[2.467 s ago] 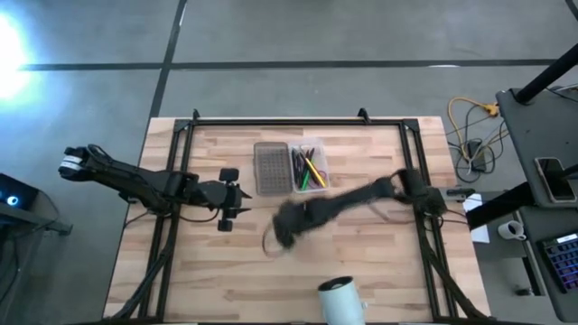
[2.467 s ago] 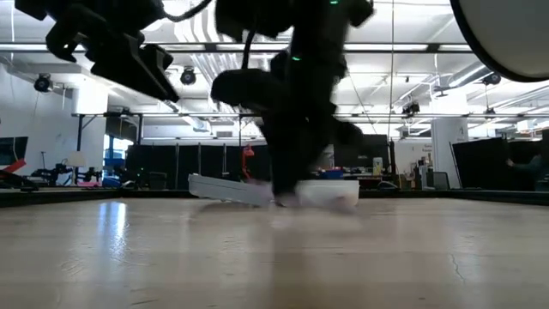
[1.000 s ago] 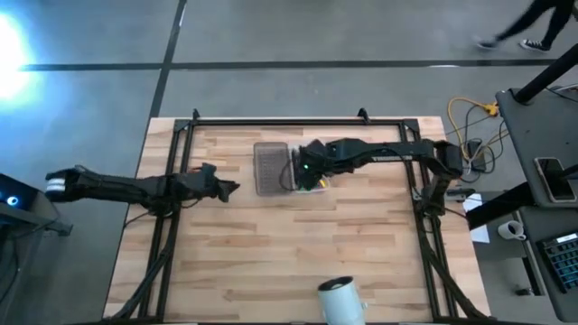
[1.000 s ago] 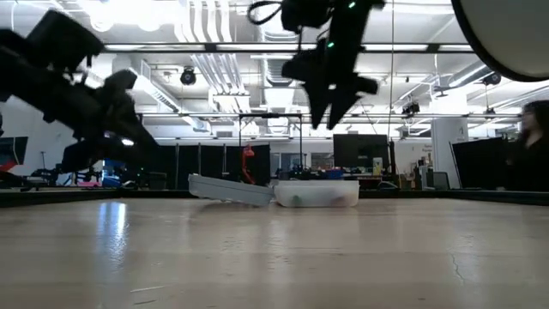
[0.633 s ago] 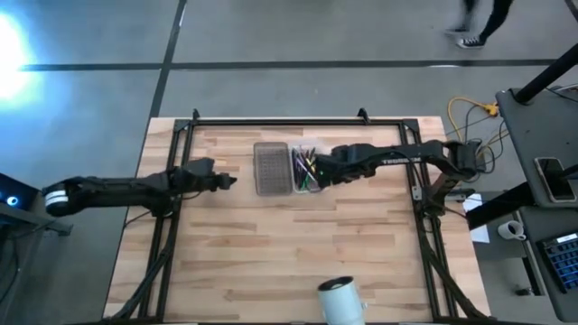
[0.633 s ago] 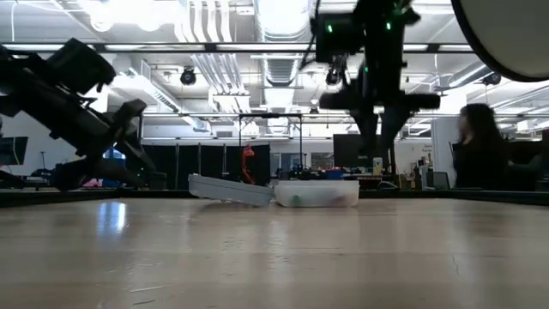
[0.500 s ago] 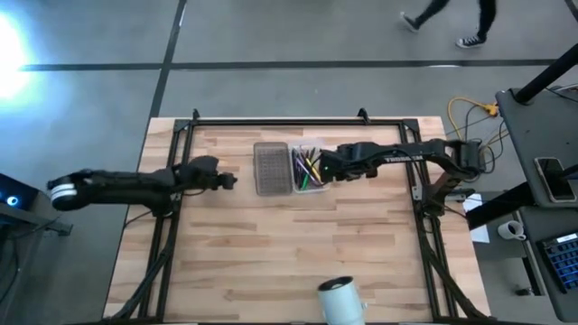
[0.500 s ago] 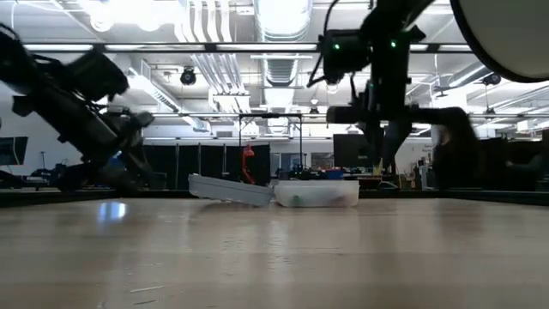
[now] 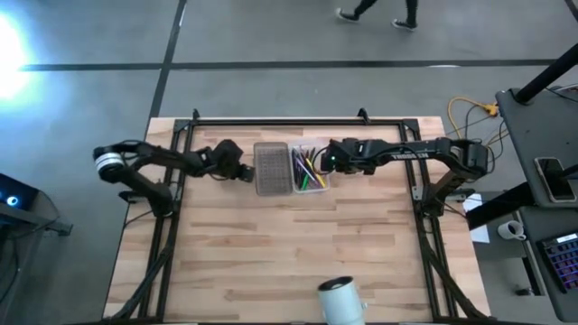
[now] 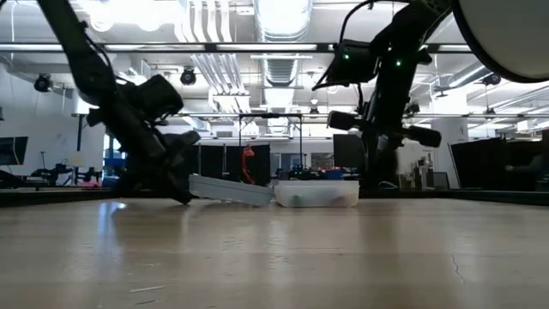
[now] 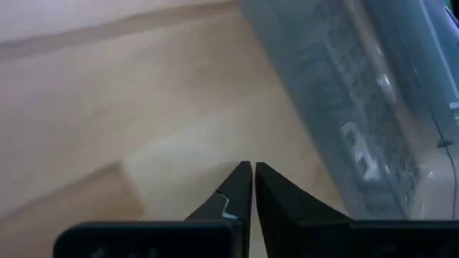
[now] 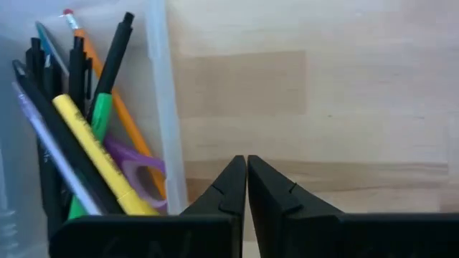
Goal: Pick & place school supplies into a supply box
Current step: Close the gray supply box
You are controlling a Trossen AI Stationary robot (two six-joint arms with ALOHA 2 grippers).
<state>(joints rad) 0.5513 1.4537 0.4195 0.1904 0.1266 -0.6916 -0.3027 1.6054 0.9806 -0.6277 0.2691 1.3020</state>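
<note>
We see a wooden table [image 9: 298, 244] on grey concrete floor [image 9: 271, 36]; beyond the table, ceiling lights [image 10: 283, 13] glow over dark partitions.

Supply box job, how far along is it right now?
Done: the school supplies lie in the supply box, none loose on the table. In hand: nothing; the right gripper is shut beside the tray. Possibly left: closing the open lid, where the shut left gripper sits.

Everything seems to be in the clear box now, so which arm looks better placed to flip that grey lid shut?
Left, probably. The left gripper, shut, sits low beside the open grey mesh lid. The right gripper, shut, is on the translucent tray's far side.
</note>
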